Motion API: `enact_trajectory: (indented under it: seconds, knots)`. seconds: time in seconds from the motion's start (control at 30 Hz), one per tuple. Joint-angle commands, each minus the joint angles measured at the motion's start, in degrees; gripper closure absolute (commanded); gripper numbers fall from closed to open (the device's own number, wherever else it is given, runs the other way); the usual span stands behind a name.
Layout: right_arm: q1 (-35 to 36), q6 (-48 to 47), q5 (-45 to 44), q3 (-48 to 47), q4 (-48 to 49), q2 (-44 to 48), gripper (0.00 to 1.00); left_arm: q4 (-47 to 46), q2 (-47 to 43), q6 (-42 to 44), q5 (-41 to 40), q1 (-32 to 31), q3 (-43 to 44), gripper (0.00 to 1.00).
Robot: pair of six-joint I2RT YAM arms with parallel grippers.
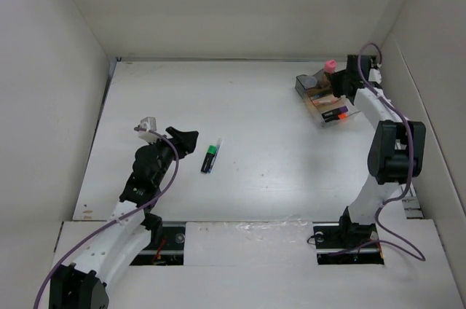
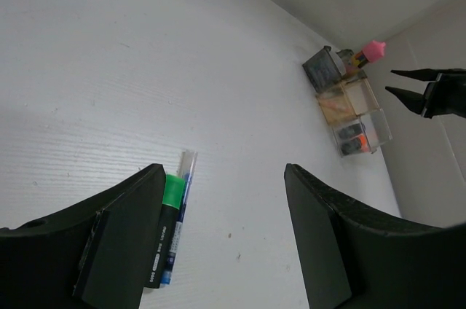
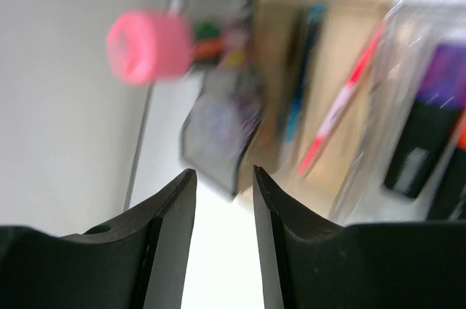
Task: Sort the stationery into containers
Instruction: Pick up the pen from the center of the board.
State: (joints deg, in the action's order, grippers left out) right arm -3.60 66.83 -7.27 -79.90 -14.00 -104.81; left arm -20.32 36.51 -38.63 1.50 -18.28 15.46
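Observation:
A green-and-black highlighter (image 1: 210, 158) lies mid-table with a thin blue pen (image 1: 216, 151) against its right side. My left gripper (image 1: 186, 138) is open and empty just left of them; in the left wrist view the highlighter (image 2: 164, 227) and blue pen (image 2: 180, 207) lie by the left finger (image 2: 124, 247). The clear organizer (image 1: 325, 99) stands at the far right. It holds a pink-capped glue stick (image 3: 149, 45), an orange pen (image 3: 341, 101) and a purple-and-black marker (image 3: 426, 130). My right gripper (image 3: 224, 203) hovers over its smoky-grey compartment (image 3: 217, 141), slightly open and empty.
White walls close in the table on the left, back and right. The organizer sits close to the right wall (image 1: 426, 83). The right arm's elbow (image 1: 395, 150) rises beside that wall. The right wrist view is blurred.

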Motion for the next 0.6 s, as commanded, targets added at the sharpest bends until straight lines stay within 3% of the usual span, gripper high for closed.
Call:
enact_trajectory:
  seconds: [0.0,0.27,0.4,0.57]
  knots:
    - [6.7,-1.9,-1.3,0.5,3.0,5.5,0.57,-2.6,-1.1,0.1,0.7,-0.2,0.4,0.36]
    - [31.6,-7.0,-0.4,2.0,5.1,3.7,0.62,-1.7,-2.3,0.1,0.0,-0.2,0.4,0.36]
    - [42.1,-8.9,-4.6,-3.5,-0.1,-3.8,0.62,-0.4,-3.5,0.1,-0.5,-0.2,0.4,0.36]
    - [50.4,-10.8,-12.2,-8.2,-4.6,-9.6,0.6,-0.1,-4.0,0.1,-0.5,-0.2,1.0,0.36]
